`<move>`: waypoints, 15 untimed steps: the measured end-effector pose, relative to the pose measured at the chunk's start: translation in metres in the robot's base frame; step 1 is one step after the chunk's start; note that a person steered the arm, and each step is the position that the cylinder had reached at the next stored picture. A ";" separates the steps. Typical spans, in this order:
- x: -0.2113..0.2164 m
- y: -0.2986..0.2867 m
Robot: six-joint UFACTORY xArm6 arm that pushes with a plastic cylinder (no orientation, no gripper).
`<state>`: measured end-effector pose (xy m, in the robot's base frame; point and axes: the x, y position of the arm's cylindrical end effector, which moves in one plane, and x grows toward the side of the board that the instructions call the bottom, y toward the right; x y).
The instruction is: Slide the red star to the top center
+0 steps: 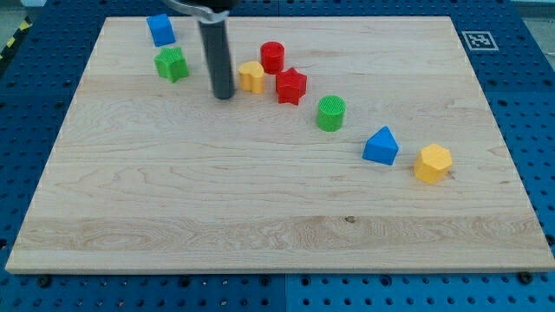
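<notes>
A pale wooden board [260, 199] fills most of the view, lying on a blue pegboard table [520, 130], with a small black-and-white marker tag [477, 40] at the board's top right corner. The dark rod [216, 52] comes down from the top edge, left of centre, and my tip [224, 95] rests on the board just left of the yellow block [251, 76], close to it, though I cannot tell whether they touch. The rod ends plainly with no jaws, so there is nothing released or clenched. The red star [291, 86] lies in the upper middle of the board, touching or almost touching the yellow block's right side, and just below the red cylinder [272, 56]. Toward the top left corner sit the blue block [160, 29] and, just under it, the green star [172, 63], which is left of my tip. A green cylinder [330, 113] lies right of and below the red star. Farther toward the right edge sit a blue triangular block [381, 146] and a yellow hexagonal block [432, 163], near each other.
</notes>
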<state>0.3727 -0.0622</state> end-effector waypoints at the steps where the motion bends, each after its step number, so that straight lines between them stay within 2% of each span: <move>1: 0.000 0.071; 2: 0.000 0.120; 3: 0.004 0.122; 4: 0.004 0.148; 5: -0.030 0.166; 7: -0.005 0.202; 8: -0.026 0.210; 10: -0.096 0.145; 11: -0.088 0.158; 12: -0.045 0.168; 13: -0.037 0.153; 15: -0.104 0.094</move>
<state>0.2688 0.0320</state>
